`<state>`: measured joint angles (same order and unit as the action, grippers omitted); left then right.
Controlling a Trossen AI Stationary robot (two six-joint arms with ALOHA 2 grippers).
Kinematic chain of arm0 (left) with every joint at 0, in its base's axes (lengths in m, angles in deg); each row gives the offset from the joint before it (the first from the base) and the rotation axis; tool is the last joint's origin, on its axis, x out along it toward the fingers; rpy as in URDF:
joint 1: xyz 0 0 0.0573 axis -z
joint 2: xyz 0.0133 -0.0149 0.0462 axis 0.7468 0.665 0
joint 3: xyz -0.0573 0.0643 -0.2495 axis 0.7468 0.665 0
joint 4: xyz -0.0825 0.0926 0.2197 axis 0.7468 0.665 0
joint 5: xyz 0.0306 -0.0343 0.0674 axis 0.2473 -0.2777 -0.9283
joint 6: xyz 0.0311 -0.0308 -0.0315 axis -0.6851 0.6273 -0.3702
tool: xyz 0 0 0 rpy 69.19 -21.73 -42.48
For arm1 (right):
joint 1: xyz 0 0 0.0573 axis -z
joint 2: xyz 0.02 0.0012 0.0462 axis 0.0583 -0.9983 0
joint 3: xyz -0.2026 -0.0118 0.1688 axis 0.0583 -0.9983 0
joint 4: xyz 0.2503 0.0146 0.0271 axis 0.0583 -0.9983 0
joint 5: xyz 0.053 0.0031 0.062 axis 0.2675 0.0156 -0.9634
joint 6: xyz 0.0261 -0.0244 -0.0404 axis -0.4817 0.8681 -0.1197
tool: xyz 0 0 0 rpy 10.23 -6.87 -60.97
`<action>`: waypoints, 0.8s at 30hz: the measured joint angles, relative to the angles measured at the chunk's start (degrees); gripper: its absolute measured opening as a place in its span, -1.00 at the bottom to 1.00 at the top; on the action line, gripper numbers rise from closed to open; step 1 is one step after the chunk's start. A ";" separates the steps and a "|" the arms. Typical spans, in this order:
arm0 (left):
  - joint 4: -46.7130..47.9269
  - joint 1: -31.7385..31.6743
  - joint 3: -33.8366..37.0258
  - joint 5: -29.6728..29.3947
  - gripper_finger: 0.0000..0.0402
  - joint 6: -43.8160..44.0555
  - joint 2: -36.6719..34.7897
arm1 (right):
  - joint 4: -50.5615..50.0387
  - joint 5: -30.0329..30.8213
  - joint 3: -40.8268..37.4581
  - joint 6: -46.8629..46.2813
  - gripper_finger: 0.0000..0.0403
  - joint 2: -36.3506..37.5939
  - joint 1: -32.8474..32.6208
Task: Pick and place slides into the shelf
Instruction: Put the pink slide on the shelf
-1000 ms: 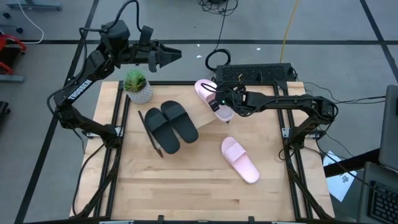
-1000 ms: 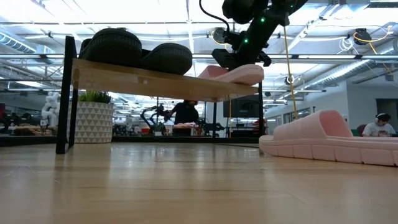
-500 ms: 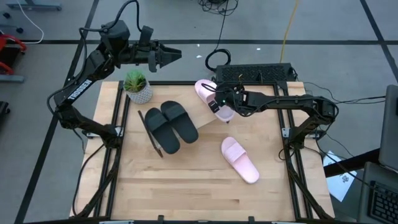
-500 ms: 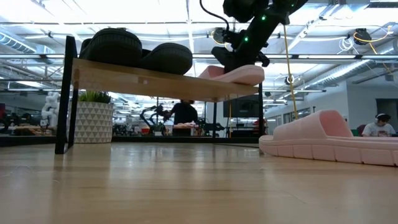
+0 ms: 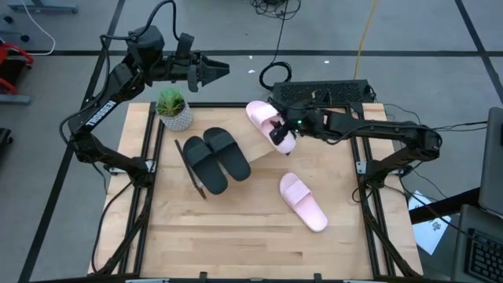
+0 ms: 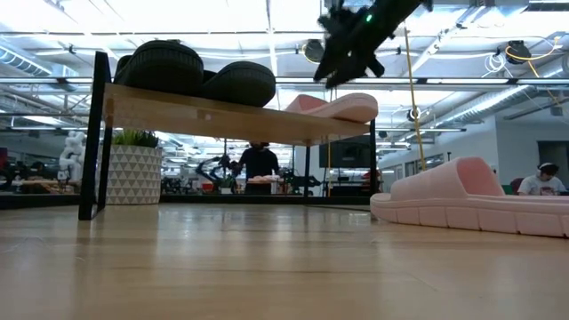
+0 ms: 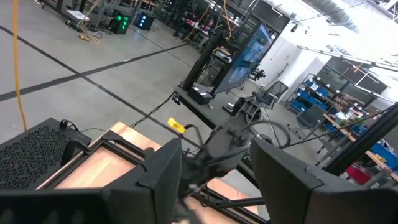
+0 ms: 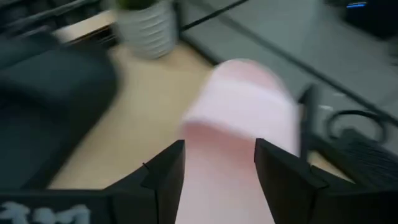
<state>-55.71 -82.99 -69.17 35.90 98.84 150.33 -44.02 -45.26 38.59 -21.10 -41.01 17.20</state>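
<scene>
On the wooden tabletop [image 5: 236, 228] one pink slide [image 5: 302, 202] lies.

— Where are we, do we think?

— We are in a robotics lab set in a big industrial hall. Our wooden table [image 5: 236, 212] stands on a grey concrete floor [image 5: 393, 39] marked with dark lines, and cables [image 5: 275, 12] trail across it.

— What else tells us so?

— Looking level across the table, we see long ceiling light strips [image 6: 178, 13], glass partitions and a person [image 6: 259, 164] at a bench in the middle distance, with another person [image 6: 540, 180] seated far off at the side. Past the left wrist we see blue storage racks [image 7: 320, 93], a large screen [image 7: 245, 56], and equipment glowing green [image 7: 121, 22].
</scene>
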 joint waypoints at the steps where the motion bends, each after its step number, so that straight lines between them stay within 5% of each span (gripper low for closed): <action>1: 0.06 0.00 0.01 0.00 -0.05 -0.02 0.02 | -0.94 -2.23 0.00 1.21 -0.10 1.04 -0.25; 3: 0.22 0.00 0.00 -0.01 -0.05 -0.20 0.02 | -1.06 -2.59 0.00 3.68 -0.12 2.92 -0.92; 7: 0.28 0.00 0.02 0.00 -0.05 -0.17 0.02 | -1.33 5.82 0.07 6.22 -0.15 5.06 -0.97; 13: 0.33 0.53 0.02 0.00 -0.05 -0.02 0.02 | -7.30 5.02 0.07 4.93 -0.16 6.99 -2.67; 20: 1.18 1.61 0.02 0.10 -0.05 -0.21 0.02 | -26.45 -12.15 0.09 -0.21 -0.16 8.66 -10.75; 24: 2.68 1.64 0.02 0.09 -0.05 -0.69 0.02 | -36.04 -15.31 0.04 -3.69 -0.16 8.82 -17.23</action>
<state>-53.03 -81.35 -69.14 35.99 98.15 150.35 -80.06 -60.58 38.63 -24.79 -32.18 -0.03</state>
